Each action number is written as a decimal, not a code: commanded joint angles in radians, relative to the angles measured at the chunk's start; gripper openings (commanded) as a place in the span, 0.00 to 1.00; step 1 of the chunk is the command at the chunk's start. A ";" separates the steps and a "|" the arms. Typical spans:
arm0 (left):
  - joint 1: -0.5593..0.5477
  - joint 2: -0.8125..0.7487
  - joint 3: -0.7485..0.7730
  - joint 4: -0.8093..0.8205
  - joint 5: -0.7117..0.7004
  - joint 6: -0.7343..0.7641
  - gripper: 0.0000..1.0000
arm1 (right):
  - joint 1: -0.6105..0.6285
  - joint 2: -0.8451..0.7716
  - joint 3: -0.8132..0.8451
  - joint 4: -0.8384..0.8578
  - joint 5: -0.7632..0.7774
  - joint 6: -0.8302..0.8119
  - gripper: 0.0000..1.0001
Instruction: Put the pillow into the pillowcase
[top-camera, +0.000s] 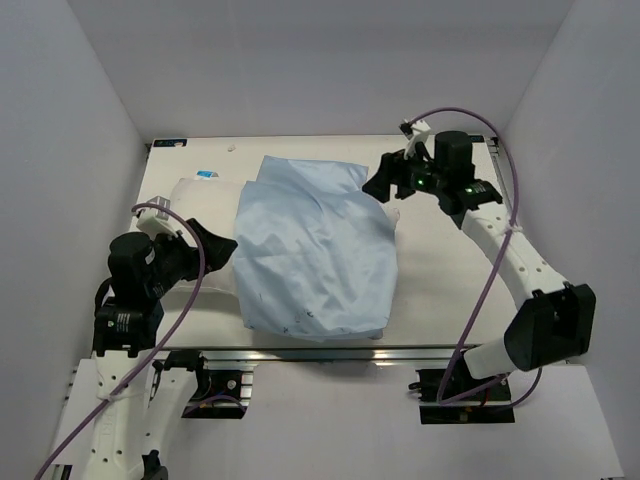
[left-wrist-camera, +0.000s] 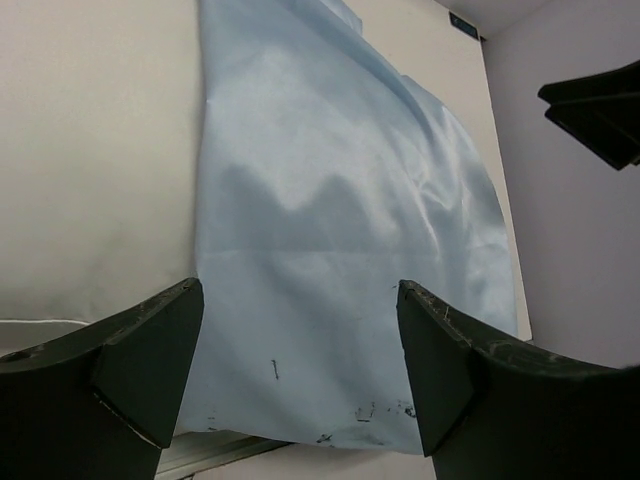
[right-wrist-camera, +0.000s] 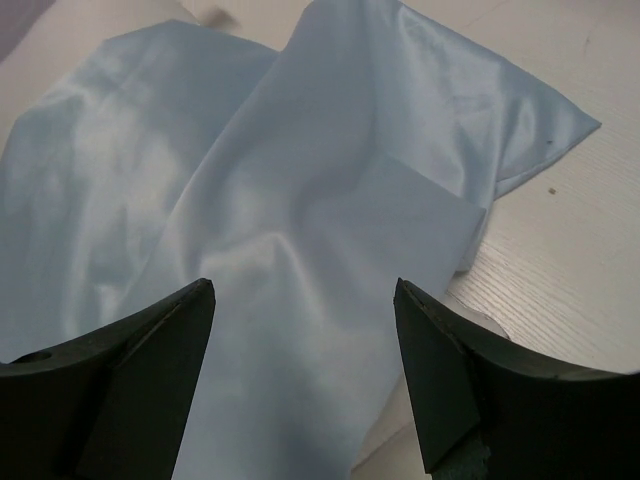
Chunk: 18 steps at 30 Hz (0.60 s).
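The light blue pillowcase (top-camera: 315, 250) lies spread over the right part of the white pillow (top-camera: 190, 215), which sticks out to its left. My left gripper (top-camera: 215, 245) is open and empty at the pillowcase's left edge, above the pillow. In the left wrist view the pillowcase (left-wrist-camera: 340, 230) lies between the open fingers and the pillow (left-wrist-camera: 95, 160) is at left. My right gripper (top-camera: 385, 180) is open and empty at the pillowcase's far right corner. In the right wrist view the wrinkled pillowcase (right-wrist-camera: 280, 200) fills the space ahead of the fingers.
The white table (top-camera: 450, 280) has grey walls on three sides and a metal rail (top-camera: 300, 352) along its near edge. A small blue tag (top-camera: 207, 173) shows at the pillow's far edge. A small dark speck (top-camera: 232, 147) lies near the back wall.
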<state>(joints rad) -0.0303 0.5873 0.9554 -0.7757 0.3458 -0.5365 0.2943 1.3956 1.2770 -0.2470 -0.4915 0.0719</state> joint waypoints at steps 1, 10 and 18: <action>-0.005 0.019 0.013 -0.004 -0.008 0.017 0.88 | 0.035 0.064 0.058 0.100 0.102 0.111 0.78; -0.005 -0.015 -0.082 0.044 0.007 -0.042 0.89 | 0.035 0.241 0.074 0.034 0.123 0.141 0.79; -0.005 0.038 -0.124 0.101 0.050 -0.051 0.89 | 0.034 0.286 0.038 0.028 -0.007 0.226 0.64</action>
<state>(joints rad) -0.0303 0.5995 0.8291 -0.7238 0.3687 -0.5877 0.3321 1.6783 1.3254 -0.2382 -0.4171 0.2363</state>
